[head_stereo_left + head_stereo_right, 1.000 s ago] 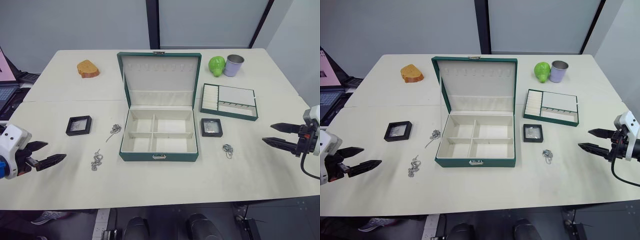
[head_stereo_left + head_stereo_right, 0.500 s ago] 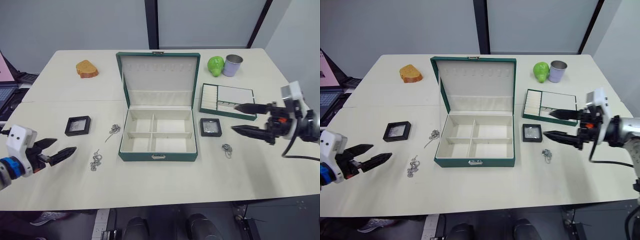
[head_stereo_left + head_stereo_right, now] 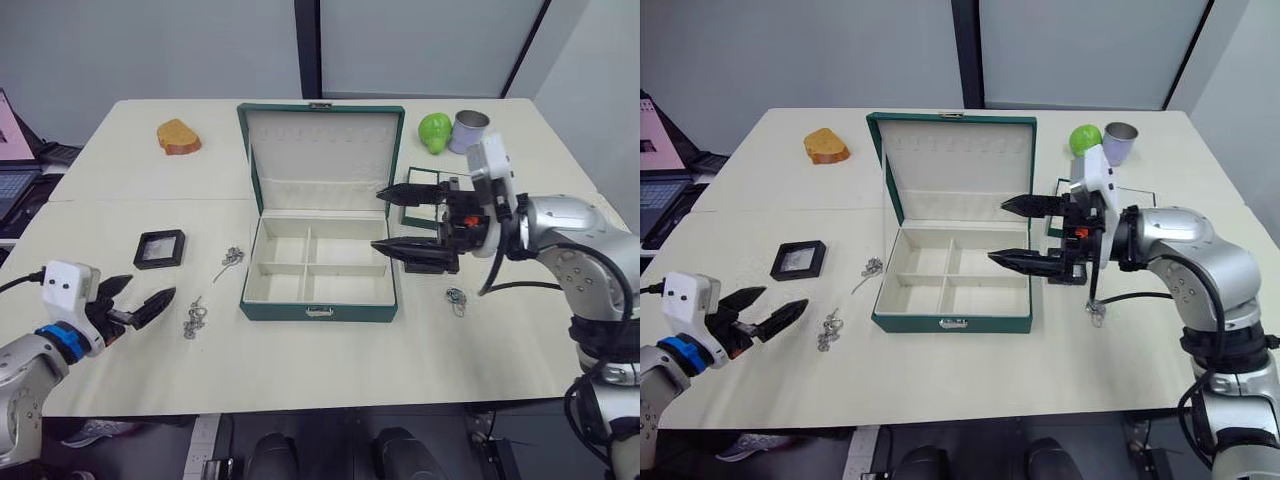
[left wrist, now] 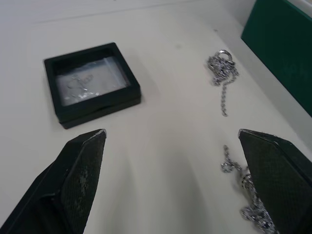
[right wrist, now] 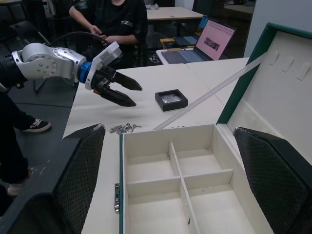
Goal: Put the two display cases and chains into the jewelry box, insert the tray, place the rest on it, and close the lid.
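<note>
We are starting with nothing packed yet: the jewelry box (image 3: 320,270) is sitting mid-table with its lid (image 3: 322,155) standing upright and all four cream compartments bare. Our left gripper (image 3: 135,308) is hovering low over the table with its jaws spread, holding nothing, and is pointing toward the near chain bunch (image 3: 194,318) just beside it. A second chain (image 3: 231,258) is lying between that bunch and the box's left wall, and the left display case (image 3: 160,248) is resting flat a little farther out. Our right gripper (image 3: 400,220) is hanging above the box's right-hand compartments, jaws wide apart and empty. A third chain (image 3: 456,298) is lying on the table to the right of the box, and the tray (image 3: 1102,192) sits behind our right arm, mostly hidden; we cannot make out the second display case from here.

We judge the step in hand to be the first pickup on the left. To do it well, we should be lowering the fingers until they straddle the whole bunch, closing on its densest knot so no loop trails, then lifting clear of the box wall before releasing into a compartment. The flat case will likely need a grip across opposite edges.
</note>
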`<control>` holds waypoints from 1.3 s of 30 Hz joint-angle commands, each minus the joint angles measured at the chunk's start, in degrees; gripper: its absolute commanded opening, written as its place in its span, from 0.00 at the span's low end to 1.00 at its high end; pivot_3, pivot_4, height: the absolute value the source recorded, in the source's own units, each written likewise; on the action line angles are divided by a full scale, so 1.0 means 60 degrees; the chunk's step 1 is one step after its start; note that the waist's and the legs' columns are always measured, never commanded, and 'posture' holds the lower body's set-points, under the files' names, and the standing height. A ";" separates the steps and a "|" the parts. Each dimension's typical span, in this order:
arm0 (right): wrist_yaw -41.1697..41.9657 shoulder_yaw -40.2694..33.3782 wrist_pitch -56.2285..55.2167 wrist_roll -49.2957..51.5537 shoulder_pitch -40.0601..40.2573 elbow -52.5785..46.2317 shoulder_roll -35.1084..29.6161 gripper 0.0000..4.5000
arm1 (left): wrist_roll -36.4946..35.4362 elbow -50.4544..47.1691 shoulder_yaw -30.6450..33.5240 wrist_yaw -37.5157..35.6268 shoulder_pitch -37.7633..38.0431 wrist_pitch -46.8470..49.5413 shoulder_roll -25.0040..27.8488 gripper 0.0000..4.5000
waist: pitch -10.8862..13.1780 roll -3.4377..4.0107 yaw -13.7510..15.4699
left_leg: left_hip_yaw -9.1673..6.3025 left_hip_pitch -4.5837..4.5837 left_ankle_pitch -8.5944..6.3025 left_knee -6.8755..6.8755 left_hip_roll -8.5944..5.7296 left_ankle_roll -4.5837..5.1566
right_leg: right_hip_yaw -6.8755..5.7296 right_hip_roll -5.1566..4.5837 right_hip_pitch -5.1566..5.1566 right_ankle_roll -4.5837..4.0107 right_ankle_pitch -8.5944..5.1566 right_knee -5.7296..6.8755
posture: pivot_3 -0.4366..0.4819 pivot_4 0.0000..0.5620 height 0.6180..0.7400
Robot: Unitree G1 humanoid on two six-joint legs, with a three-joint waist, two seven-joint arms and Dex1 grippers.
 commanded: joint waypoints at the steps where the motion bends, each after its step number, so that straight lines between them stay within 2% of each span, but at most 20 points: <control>1: 0.0055 0.0004 -0.0370 -0.0156 -0.0341 0.0056 0.0109 0.99 | -0.0016 -0.0341 0.0183 0.0195 -0.0057 -0.0270 0.0006 1.00 | -0.0004 -0.0007 -0.0010 | 0.0002 0.0000 0.0000 0.0000 0.0000 0.0000 | 0.0000 0.0000 0.0000 0.0000 0.0000 -0.0001 | 0.48 0.27 1.00; 4: 0.0205 0.0232 -0.0656 -0.0442 -0.0473 0.0409 0.0216 0.99 | 0.0521 0.0291 -0.0433 -0.0173 -0.0322 -0.0907 0.0352 1.00 | -0.0005 -0.0008 -0.0023 | 0.0003 0.0002 0.0000 0.0000 0.0001 -0.0001 | 0.0000 0.0001 -0.0005 0.0000 0.0000 0.0001 | 0.48 0.27 1.00; 10: 0.0653 0.0309 -0.0959 -0.0760 -0.0451 0.0684 -0.0012 0.99 | 0.1648 0.3233 -0.2138 -0.2110 -0.2556 -0.2106 0.2251 1.00 | -0.0004 -0.0020 -0.0014 | 0.0003 0.0002 0.0002 0.0003 0.0001 -0.0002 | -0.0005 0.0007 -0.0019 -0.0001 0.0000 0.0005 | 0.48 0.27 1.00; 13: 0.0687 0.0225 -0.0944 -0.0773 -0.0355 0.0579 -0.0117 0.99 | 0.2209 0.4730 -0.2993 -0.2943 -0.3674 -0.2822 0.2739 1.00 | -0.0004 -0.0018 -0.0035 | 0.0027 0.0003 0.0002 0.0006 0.0001 -0.0002 | -0.0004 0.0001 -0.0038 -0.0001 0.0000 0.0007 | 0.48 0.27 1.00; 18: 0.0436 -0.0145 -0.0703 -0.0628 0.0016 0.0045 -0.0465 0.99 | 0.3508 0.7436 -0.4672 -0.4350 -0.5815 -0.3899 0.3103 1.00 | -0.0004 -0.0019 -0.0068 | 0.0030 -0.0001 0.0002 -0.0001 0.0008 -0.0002 | -0.0029 0.0004 -0.0065 -0.0004 -0.0001 0.0018 | 0.48 0.27 1.00; 23: 0.0031 -0.0569 -0.0338 -0.0358 0.0479 -0.0590 -0.0714 0.99 | 0.4392 0.9531 -0.5452 -0.4513 -0.7295 -0.4893 0.2893 1.00 | -0.0004 -0.0020 -0.0149 | 0.0036 -0.0003 0.0001 -0.0001 0.0008 -0.0002 | -0.0025 0.0001 -0.0066 -0.0004 -0.0001 0.0016 | 0.48 0.27 1.00; 30: -0.0364 -0.0900 0.0073 0.0039 0.0785 -0.1230 -0.0887 0.99 | 0.4953 1.0560 -0.5843 -0.4754 -0.7927 -0.5419 0.2839 1.00 | -0.0005 -0.0021 -0.0281 | 0.0035 -0.0007 0.0001 -0.0002 0.0009 -0.0002 | -0.0026 0.0000 -0.0066 -0.0004 -0.0001 0.0019 | 0.48 0.27 1.00; 39: -0.0234 -0.0988 0.0357 0.0694 0.0796 -0.1575 -0.1134 0.99 | 0.4847 1.0267 -0.5616 -0.4982 -0.7548 -0.5337 0.3142 1.00 | -0.0005 -0.0021 -0.0286 | 0.0029 -0.0008 0.0001 -0.0002 0.0012 -0.0001 | -0.0031 0.0000 -0.0066 -0.0004 -0.0001 0.0023 | 0.48 0.27 1.00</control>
